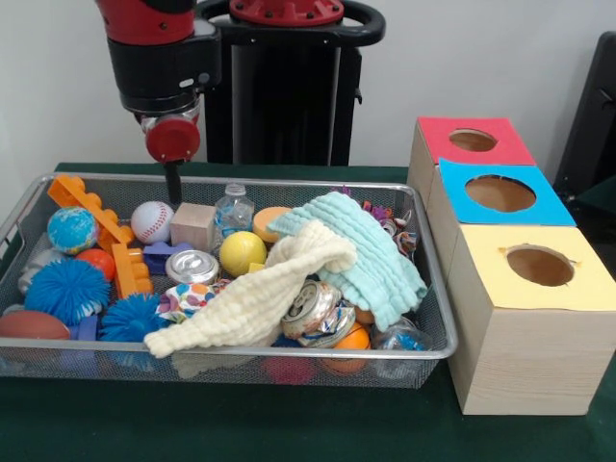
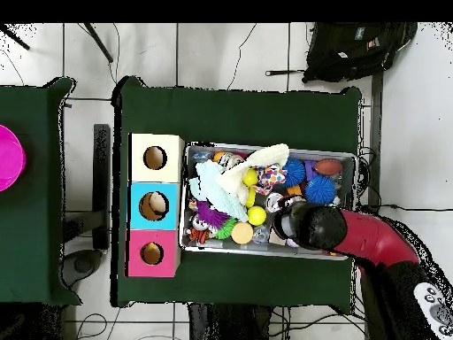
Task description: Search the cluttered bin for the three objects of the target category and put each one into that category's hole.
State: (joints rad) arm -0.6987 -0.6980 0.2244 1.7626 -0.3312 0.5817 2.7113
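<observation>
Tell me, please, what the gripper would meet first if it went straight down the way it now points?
Probably the wooden cube or the baseball beside it. The gripper hangs over the wire-mesh bin's far edge, its tip just above the gap between those two. Depth is unclear; the overhead view hides it under the arm.

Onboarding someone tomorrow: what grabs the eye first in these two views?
The wire-mesh bin heaped with toys, two pale cloths, cream and mint, draped across its middle. Beside it, a row of three wooden boxes with round holes, topped red, blue and yellow. The red-and-black arm hangs over the bin's far edge, its pincer just above a white baseball.
</observation>
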